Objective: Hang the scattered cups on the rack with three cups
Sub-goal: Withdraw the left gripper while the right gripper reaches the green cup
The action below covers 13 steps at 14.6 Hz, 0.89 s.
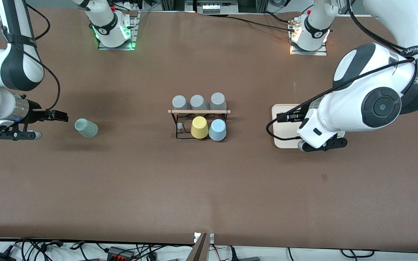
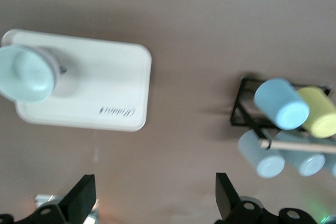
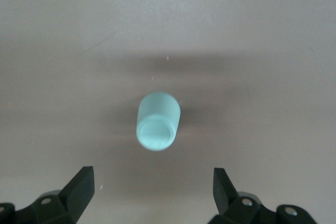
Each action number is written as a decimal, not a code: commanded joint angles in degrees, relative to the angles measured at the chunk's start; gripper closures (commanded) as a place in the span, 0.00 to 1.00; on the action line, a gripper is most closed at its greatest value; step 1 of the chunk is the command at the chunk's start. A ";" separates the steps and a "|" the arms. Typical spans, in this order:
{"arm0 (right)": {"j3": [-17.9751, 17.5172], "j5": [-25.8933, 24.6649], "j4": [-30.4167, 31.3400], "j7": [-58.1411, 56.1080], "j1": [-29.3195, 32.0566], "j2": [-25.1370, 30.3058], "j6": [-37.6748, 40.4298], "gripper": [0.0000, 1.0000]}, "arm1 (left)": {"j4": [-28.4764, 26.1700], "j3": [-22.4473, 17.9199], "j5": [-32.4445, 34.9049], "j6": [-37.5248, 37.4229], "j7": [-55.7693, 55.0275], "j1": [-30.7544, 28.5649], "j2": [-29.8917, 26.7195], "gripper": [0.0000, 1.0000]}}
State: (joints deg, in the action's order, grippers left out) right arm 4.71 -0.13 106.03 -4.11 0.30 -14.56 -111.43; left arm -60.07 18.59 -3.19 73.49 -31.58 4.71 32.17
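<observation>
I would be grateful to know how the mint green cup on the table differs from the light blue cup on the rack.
The mint green cup sits alone on the bare table toward the right arm's end; the light blue cup hangs on the rack beside a yellow cup. One is greenish, the other blue. Both are small, tapered and handleless.

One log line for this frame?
left gripper open over tray | right gripper open beside mint cup | blue cup on rack

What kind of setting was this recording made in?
Probably a robotics lab bench: a brown-covered table, four white robot arms bolted along its edge, loose cables and power strips on the floor, and a small black wire cup rack as a prop.
</observation>
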 commanded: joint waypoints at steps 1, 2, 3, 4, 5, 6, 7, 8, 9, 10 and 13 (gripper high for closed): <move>0.12 -0.84 3.82 1.39 0.14 -0.73 -5.80 0.00 | -1.89 0.40 0.82 -2.39 0.65 -2.60 -3.16 0.00; 0.03 -0.93 5.14 1.39 -0.04 -0.73 -7.73 0.00 | -1.98 0.31 0.91 -2.39 0.56 -2.52 -3.25 0.00; 0.03 -0.84 6.63 1.39 -0.21 -0.82 -9.67 0.00 | -2.24 0.22 0.91 -2.22 0.73 -2.69 -3.69 0.00; 0.03 -0.93 7.60 1.39 -0.47 -1.43 -11.78 0.00 | -3.20 -0.39 0.65 -1.78 1.17 -2.87 -4.82 0.00; 0.03 -0.93 8.13 1.39 -0.65 -2.22 -13.45 0.00 | -7.13 -1.78 0.65 -0.64 3.52 -2.61 -7.44 0.00; 0.12 -0.93 8.22 1.30 -1.09 -3.27 -14.51 0.00 | -12.21 -4.15 0.65 2.76 6.59 -2.17 -11.04 0.00; 0.12 -0.93 8.49 1.30 -1.18 -4.24 -15.30 0.00 | -18.27 -6.26 0.56 6.71 10.10 -1.99 -14.99 0.00; 0.03 -0.93 8.66 1.38 -1.09 -4.94 -16.18 0.00 | -23.90 -8.11 0.30 10.32 13.10 -1.99 -18.86 0.00; 0.03 -0.93 9.01 1.39 -1.09 -5.30 -16.54 0.00 | -28.22 -10.39 -0.05 13.92 14.95 -1.99 -21.77 0.00; 0.03 -0.93 9.02 1.47 -1.18 -5.56 -16.80 0.00 | -30.09 -12.15 -0.14 17.44 15.06 -1.99 -23.10 0.00; 0.03 -0.93 9.28 2.62 -1.27 -6.62 -17.33 0.00 | -29.58 -12.52 0.12 19.05 15.06 -2.61 -23.99 0.00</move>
State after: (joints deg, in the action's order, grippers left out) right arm 4.69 -0.19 114.36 -3.30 -0.56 -21.20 -127.59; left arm -85.67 6.67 -3.19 90.17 -17.53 1.72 11.77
